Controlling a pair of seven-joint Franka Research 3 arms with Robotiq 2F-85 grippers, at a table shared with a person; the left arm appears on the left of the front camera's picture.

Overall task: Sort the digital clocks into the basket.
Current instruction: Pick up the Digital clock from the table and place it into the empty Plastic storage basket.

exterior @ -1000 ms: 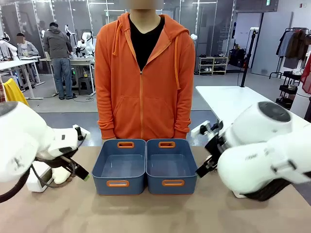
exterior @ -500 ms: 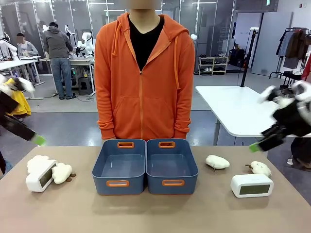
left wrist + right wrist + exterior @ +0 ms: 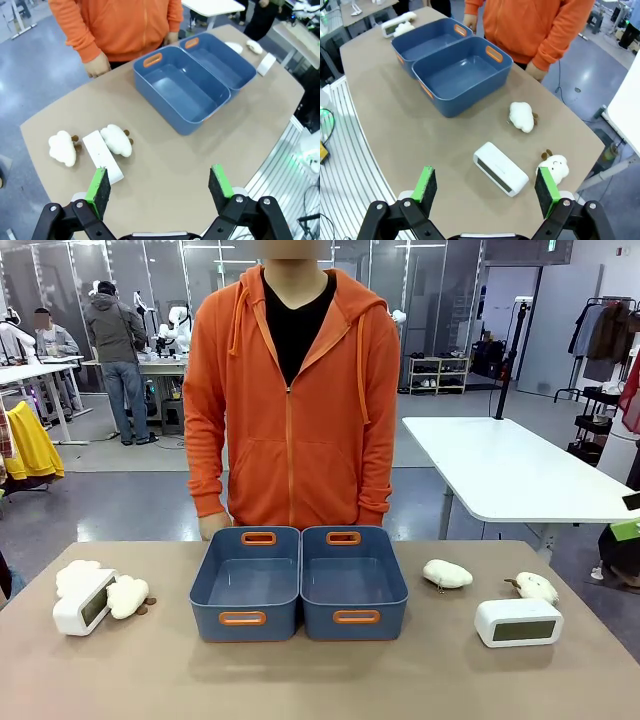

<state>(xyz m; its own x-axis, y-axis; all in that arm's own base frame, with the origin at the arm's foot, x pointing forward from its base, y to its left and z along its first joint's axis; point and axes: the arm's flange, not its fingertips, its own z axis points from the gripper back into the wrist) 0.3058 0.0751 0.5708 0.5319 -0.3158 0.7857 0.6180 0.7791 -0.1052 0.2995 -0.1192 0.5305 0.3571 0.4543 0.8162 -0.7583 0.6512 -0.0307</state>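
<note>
- Since the earlier frame both arms have swung up and away from the desk (image 3: 320, 680). Their wrist views now look down on it from above, and the person's sleeve has shifted slightly outward.
- The left fingers (image 3: 100, 185) are spread wide and hold nothing. The right fingers (image 3: 426, 184) are likewise spread wide and hold nothing.
- The desk is a plain tan surface, bare on the near side of the baskets.
- The right digital clock (image 3: 518, 621) stands well to the right of the baskets, with its face towards the robot.
- The left digital clock (image 3: 85, 602) sits well to the left of the baskets, turned at an angle. It is wedged between two plush toys (image 3: 127, 595).
- Two more plush toys (image 3: 447, 574) lie to the right of the baskets, just beyond the right clock.
- The left basket (image 3: 205, 612) and right basket (image 3: 390, 610) stand side by side at the middle, touching. Neither has anything in it.
- A person in an orange hoodie (image 3: 295, 420) stands just beyond the baskets, one hand (image 3: 213, 525) by the far rim.
- Beyond the baskets the floor is grey, with a white table (image 3: 500, 465) to the right.
- Glass partitions, a clothes rack and people at other benches lie farther back.
</note>
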